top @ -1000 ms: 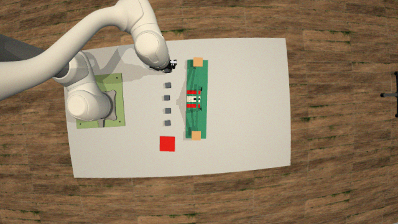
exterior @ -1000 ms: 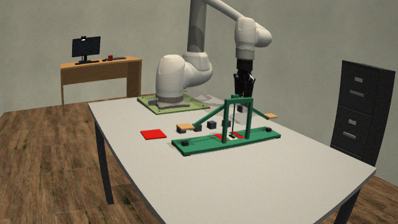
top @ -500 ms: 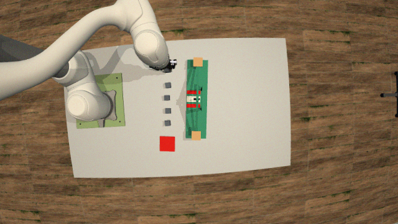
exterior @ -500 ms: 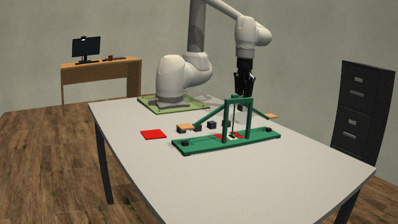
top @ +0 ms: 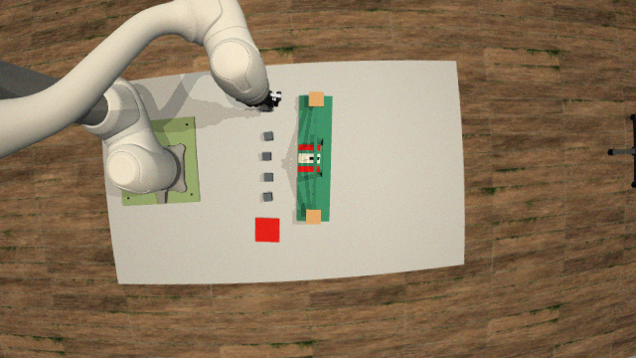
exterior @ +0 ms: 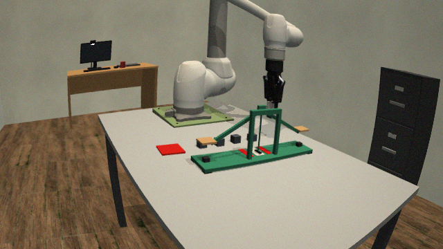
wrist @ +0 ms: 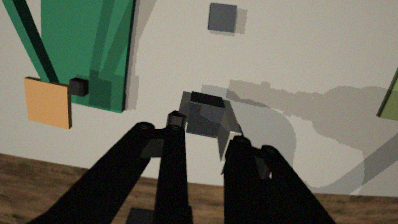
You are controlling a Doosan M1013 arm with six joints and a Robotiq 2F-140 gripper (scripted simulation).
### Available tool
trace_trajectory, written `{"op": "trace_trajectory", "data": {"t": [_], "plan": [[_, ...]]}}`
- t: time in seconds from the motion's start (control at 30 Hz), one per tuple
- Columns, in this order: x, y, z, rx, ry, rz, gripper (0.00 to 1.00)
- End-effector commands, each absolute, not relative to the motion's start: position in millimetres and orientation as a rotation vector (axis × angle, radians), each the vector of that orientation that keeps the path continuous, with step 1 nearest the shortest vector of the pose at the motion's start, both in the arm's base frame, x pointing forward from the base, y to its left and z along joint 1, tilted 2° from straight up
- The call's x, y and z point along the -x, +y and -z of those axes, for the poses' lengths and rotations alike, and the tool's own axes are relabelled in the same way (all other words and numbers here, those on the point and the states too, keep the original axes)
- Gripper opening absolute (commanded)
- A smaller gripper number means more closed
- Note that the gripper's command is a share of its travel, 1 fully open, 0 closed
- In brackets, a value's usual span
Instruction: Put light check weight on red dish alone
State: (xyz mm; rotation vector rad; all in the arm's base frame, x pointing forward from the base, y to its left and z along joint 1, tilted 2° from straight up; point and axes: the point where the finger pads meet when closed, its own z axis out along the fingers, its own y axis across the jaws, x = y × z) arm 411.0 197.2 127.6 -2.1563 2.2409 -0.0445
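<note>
My gripper (top: 270, 101) (exterior: 273, 104) (wrist: 203, 108) is shut on a grey cube weight (wrist: 206, 117) and holds it above the table, beside the far end of the green rocker balance (top: 314, 194) (exterior: 242, 160) (wrist: 85, 45). Several more grey weights (top: 268, 135) (top: 266, 156) (top: 268, 177) (exterior: 236, 138) (wrist: 222, 17) lie in a row along the balance. Both orange pans (top: 316, 98) (top: 313, 217) (exterior: 206, 140) (exterior: 302, 128) (wrist: 47, 102) are bare. The pointer hangs over the white field (top: 309, 158) (exterior: 258, 151). The red dish (top: 267, 230) (exterior: 170, 149) lies flat and bare at the row's near end.
The arm's base stands on a green plate (top: 186, 131) (exterior: 221, 115) at the table's left. The balance frame's uprights (exterior: 250, 135) rise at the middle of its base. A black stop block (wrist: 78, 86) sits on the balance base near the far pan.
</note>
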Motion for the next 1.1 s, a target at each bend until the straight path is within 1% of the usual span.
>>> {"op": "trace_trajectory", "data": {"t": [0.0,0.2,0.47,0.5,0.57,0.63,0.67,0.73,0.77,0.83,0.87,0.93,1.07], "plan": [[-408,212,-158,2.150,2.249,0.046,0.24],[-406,228,-191,2.150,2.249,0.046,0.24],[-407,231,-197,2.150,2.249,0.046,0.24],[-418,232,-198,2.150,2.249,0.046,0.24],[-471,233,-203,2.150,2.249,0.046,0.24],[-471,233,-203,2.150,2.249,0.046,0.24],[-506,232,-205,2.150,2.249,0.046,0.24],[-506,232,-205,2.150,2.249,0.046,0.24],[-538,229,-205,2.150,2.248,0.046,0.24],[-538,229,-205,2.150,2.248,0.046,0.24],[-561,226,-204,2.150,2.248,0.046,0.24],[-572,224,-204,2.150,2.248,0.046,0.24],[-574,223,-203,2.150,2.248,0.046,0.24]]}}
